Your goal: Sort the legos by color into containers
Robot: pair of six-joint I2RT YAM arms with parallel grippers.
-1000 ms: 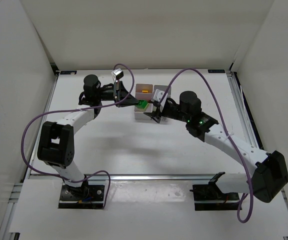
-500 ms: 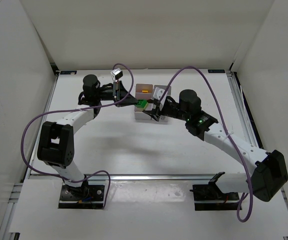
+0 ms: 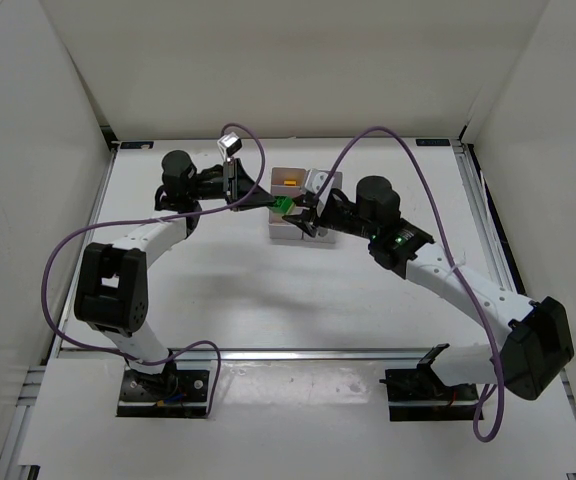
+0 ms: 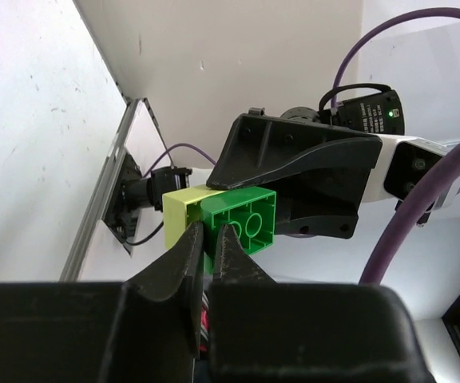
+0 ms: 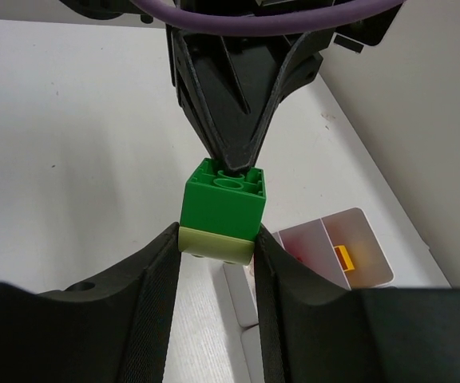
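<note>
My left claw (image 4: 208,239) pinches the green brick (image 4: 242,223) above the containers (image 3: 280,232), most of whose cells are hidden from overhead. My right claw (image 5: 216,241), wider a second ago, has now closed on the pale yellow brick (image 5: 214,244) joined to it.

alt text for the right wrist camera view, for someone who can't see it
The right gripper, from below, clamps a pale yellow lego stuck under a green lego, whose top the left gripper pinches from above. Lower right on the white table sit the containers, one cell holding an orange lego.
</note>
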